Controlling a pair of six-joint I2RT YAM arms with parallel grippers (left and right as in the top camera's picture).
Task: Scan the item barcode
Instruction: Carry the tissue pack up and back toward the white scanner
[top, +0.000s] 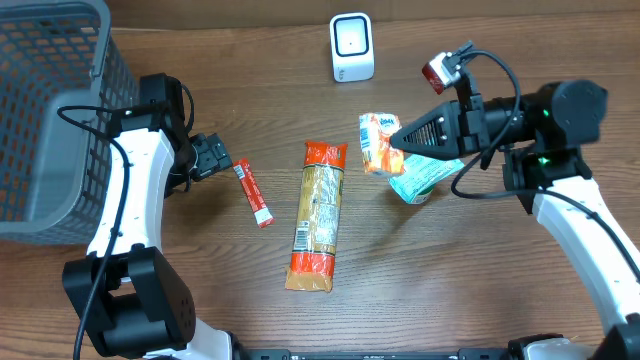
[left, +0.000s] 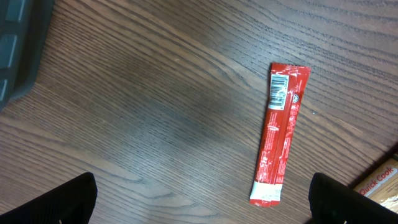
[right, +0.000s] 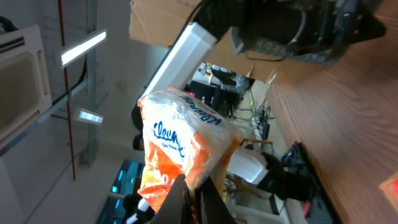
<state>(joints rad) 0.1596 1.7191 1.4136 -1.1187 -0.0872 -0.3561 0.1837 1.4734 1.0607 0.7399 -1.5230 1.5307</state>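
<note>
The overhead view shows a barcode on the tissue pack, and its lower edge is hidden between the fingers. The right gripper is pressed together, pinching this pack above the table, near the white scanner. The left gripper is spread wide and holds nothing, just beside a red stick packet.

Your arms: one idle, one gripping.
Your left arm reaches in from the left, left gripper facing down, jaws spread wide and empty. Your right arm is raised, right gripper aimed leftward, pinched tight on a tissue pack.
</note>
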